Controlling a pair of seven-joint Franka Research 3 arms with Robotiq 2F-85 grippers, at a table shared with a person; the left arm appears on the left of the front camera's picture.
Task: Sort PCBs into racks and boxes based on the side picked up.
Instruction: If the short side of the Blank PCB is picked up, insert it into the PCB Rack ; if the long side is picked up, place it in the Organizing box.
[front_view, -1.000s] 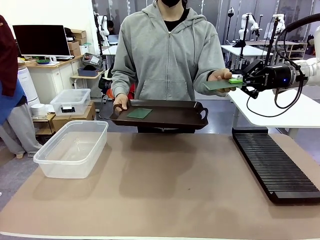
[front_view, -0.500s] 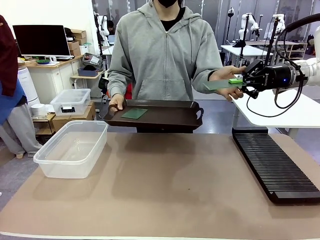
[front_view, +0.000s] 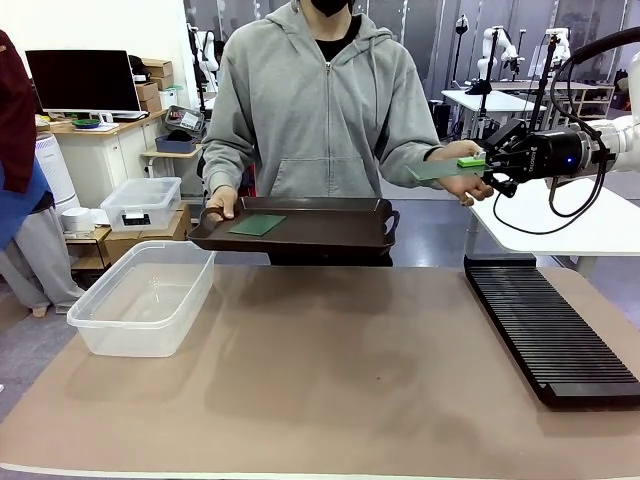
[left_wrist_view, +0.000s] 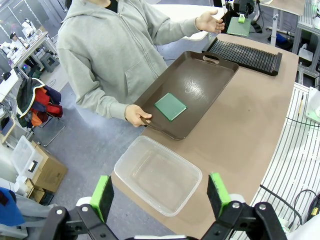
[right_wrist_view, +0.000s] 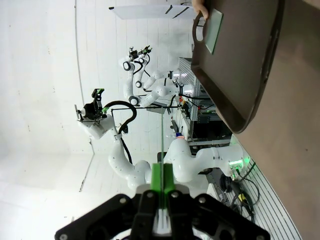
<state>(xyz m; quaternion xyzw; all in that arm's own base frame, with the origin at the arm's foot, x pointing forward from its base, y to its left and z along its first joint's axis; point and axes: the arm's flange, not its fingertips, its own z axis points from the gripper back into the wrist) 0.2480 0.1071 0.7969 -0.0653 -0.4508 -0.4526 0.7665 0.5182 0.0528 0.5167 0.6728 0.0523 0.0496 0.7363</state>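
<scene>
Front view: far right, the right jaws are clamped on a green board (front_view: 430, 171) near the person's hand (front_view: 470, 187); the left jaws stand wide open, empty.

Quick head count. PCBs: two. The first PCB (front_view: 440, 171) is right at the fingers of the person's raised hand (front_view: 468, 175), and the second PCB (front_view: 257, 225) lies just beside the lower hand (front_view: 220, 203). So that's two hands as well. One dark brown handled tray (front_view: 330, 230), with the lower hand on its end. One black slotted rack (front_view: 550, 335), below the raised hand and well apart from it. One big clear tub (front_view: 95, 335), down near the lower hand. One smaller lidded clear box (front_view: 141, 203) off past that same hand. One monitor (front_view: 83, 80). Grippers — two: the right gripper (front_view: 478, 163) just beside the raised hand, the left gripper (left_wrist_view: 160, 194) well apart from both.
</scene>
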